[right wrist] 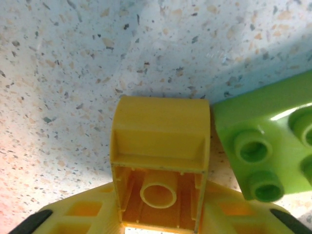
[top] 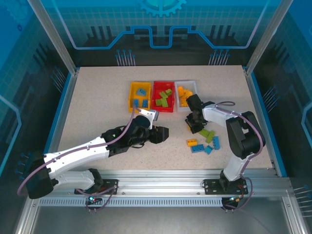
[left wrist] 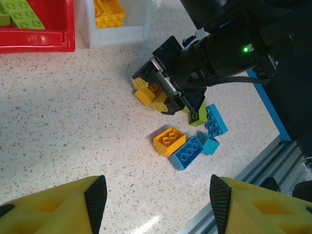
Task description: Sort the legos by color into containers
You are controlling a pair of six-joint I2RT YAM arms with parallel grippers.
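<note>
Three bins stand in a row at the back: the yellow bin (top: 131, 92) holds blue legos, the red bin (top: 157, 92) (left wrist: 36, 41) lime green ones, the white bin (top: 193, 84) (left wrist: 119, 34) orange-yellow ones. My right gripper (top: 192, 125) (left wrist: 155, 93) (right wrist: 158, 217) is shut on an orange-yellow lego (right wrist: 160, 146) low over the table, hollow underside facing the camera. A lime green lego (right wrist: 265, 146) lies just right of it. My left gripper (top: 163, 134) (left wrist: 158, 204) hovers open and empty, short of a loose orange-yellow lego (left wrist: 169, 140) and a blue lego (left wrist: 186, 152).
More loose bricks lie by the right arm: a light blue piece (left wrist: 210, 144), a blue brick (left wrist: 216, 120) and a green one (left wrist: 197, 117), also a cluster (top: 204, 144) in the top view. The aluminium front rail (left wrist: 253, 170) runs close to them.
</note>
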